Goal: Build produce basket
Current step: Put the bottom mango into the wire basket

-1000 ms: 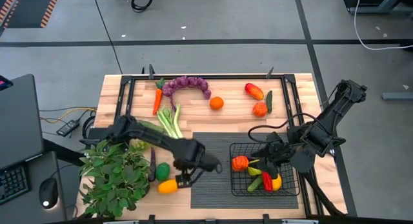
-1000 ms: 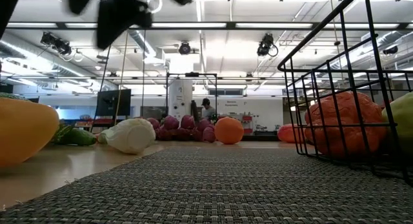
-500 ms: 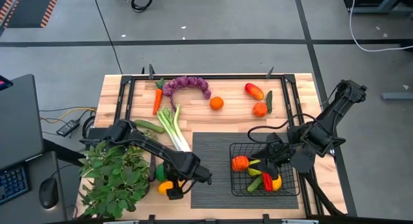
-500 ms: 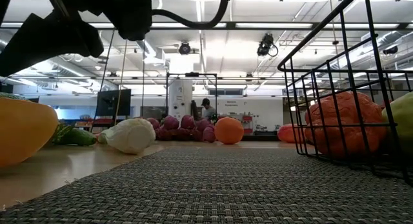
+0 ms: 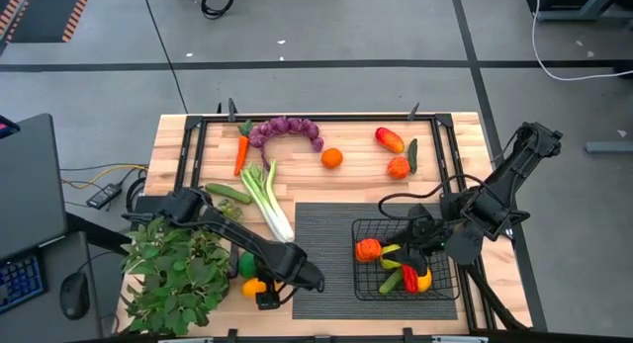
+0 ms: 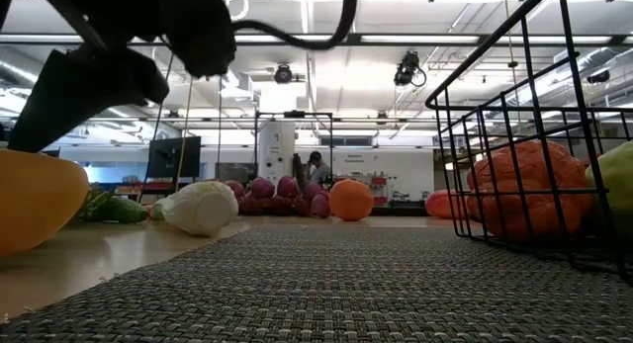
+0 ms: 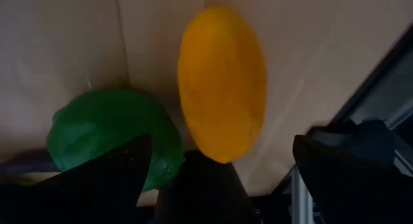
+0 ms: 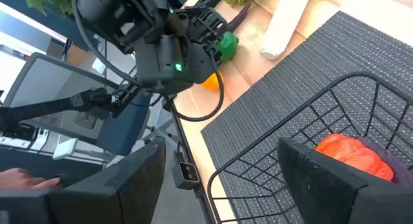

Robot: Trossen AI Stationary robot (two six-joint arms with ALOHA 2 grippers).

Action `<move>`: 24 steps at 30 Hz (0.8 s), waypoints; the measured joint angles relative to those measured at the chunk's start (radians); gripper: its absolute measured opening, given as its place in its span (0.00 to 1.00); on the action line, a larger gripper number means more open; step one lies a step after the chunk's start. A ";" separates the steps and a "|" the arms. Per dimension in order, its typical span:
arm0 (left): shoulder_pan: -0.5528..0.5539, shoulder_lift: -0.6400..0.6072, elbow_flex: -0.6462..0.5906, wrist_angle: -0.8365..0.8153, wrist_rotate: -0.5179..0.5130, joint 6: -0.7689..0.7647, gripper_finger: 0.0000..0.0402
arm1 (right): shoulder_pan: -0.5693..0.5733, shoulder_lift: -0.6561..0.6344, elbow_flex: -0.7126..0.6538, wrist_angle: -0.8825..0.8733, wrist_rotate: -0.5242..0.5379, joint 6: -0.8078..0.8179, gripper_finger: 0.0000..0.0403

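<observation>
Black wire-mesh basket (image 5: 406,269) is holding a few toy pieces under the open right gripper (image 5: 408,246), while much produce is lying outside it, including the yellow mango (image 5: 255,287) that the open left gripper (image 5: 265,295) is straddling.

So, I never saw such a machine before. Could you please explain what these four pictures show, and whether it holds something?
It is a robot with two dark arms at a wooden table. One picture looks down from above, one looks level across the table top, and two come from cameras on the wrists. The left gripper is open, low over a yellow mango beside a green fruit; it holds nothing. The right gripper hangs open over the black wire basket, which already has produce inside. Red onions, a carrot, a leek and an orange lie on the table, and a potted plant stands at its corner.
</observation>
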 joint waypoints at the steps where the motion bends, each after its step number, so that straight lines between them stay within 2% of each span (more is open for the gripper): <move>1: 0.000 0.005 0.000 -0.009 0.000 0.001 0.95 | 0.000 0.000 0.000 0.000 0.000 0.003 0.74; 24: -0.026 0.077 0.000 0.050 0.021 0.071 0.94 | 0.000 -0.001 0.000 -0.003 -0.026 0.025 0.74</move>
